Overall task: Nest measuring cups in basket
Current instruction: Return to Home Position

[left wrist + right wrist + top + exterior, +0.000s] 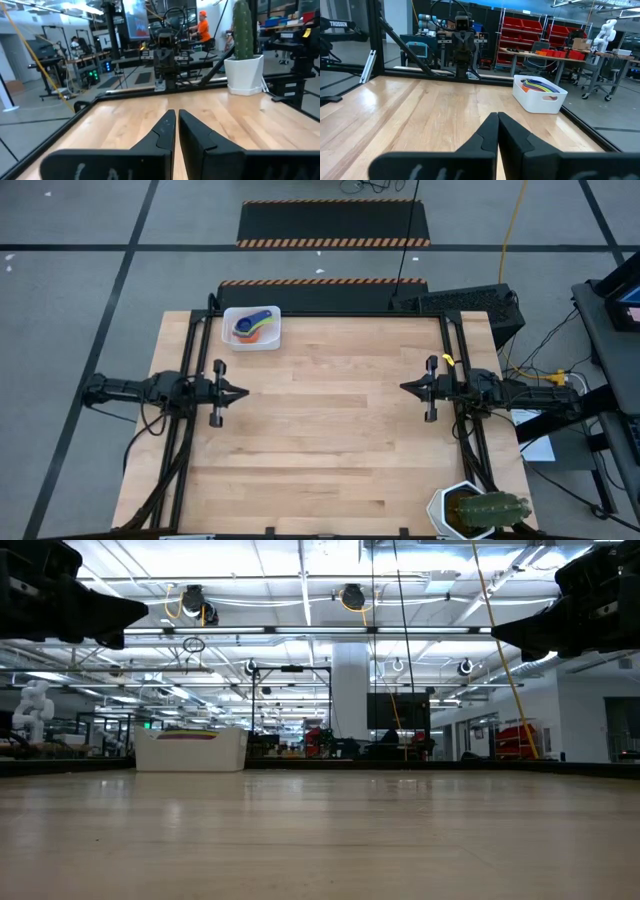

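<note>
The white basket (pixel 251 328) stands on its base near the table's far left corner, also seen in the right wrist view (pixel 539 94) and the low view (pixel 190 749). Measuring cups (pixel 254 326) lie stacked inside it; blue, orange, yellow and green show. My left gripper (pixel 244 392) hovers shut at the table's left side, near of the basket. My right gripper (pixel 404 388) hovers shut at the right side, pointing toward the left one. Both touch nothing. In the wrist views the left gripper (pixel 177 117) and right gripper (pixel 497 118) have fingertips together.
A cactus in a white hexagonal pot (pixel 478 509) stands at the table's near right corner, also in the left wrist view (pixel 244 55). The bare wooden table (pixel 330 440) lies between the arms. A person in orange (pixel 202 27) stands in the room beyond.
</note>
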Robot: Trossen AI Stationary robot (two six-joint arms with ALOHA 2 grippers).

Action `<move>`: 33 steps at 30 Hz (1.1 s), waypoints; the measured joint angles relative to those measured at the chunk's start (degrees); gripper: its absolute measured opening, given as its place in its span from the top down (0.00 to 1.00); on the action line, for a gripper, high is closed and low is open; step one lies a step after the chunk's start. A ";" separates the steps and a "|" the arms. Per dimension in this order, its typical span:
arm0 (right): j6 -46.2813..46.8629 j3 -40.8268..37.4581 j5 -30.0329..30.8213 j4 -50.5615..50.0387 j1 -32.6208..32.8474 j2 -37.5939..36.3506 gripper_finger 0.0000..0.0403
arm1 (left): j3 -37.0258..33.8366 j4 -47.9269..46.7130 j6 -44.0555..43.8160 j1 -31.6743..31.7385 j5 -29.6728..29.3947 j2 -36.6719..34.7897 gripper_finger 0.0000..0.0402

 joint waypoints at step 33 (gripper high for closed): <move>0.01 0.02 0.00 0.00 0.00 0.00 1.00 | 0.02 -2.27 -1.25 1.70 0.75 0.31 0.94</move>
